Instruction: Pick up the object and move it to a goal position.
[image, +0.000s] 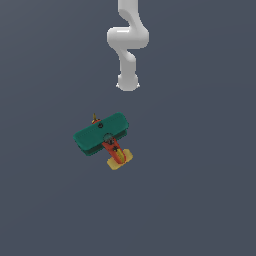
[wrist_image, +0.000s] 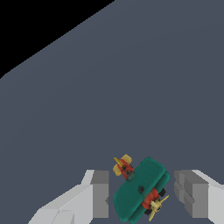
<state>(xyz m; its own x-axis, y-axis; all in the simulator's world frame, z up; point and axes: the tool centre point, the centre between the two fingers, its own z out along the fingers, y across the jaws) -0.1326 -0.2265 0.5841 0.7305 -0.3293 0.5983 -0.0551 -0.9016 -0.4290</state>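
**Inspector:** Where is the small toy biplane with teal-green wings, red-orange body and yellow tail (image: 103, 139) sitting?

**Assistant:** It is lying on the flat dark grey table (image: 200, 190), near the middle of the exterior view, its yellow tail pointing toward the lower edge and its brownish propeller nose toward the white robot arm (image: 127, 42), which is reaching down well apart from it.

**Inspector:** And the hand (wrist_image: 146, 197)?

**Assistant:** In the wrist view its two grey fingers (wrist_image: 100, 194) are standing apart, one on each side of the biplane's wings, with gaps showing on both sides. Nothing is being gripped.
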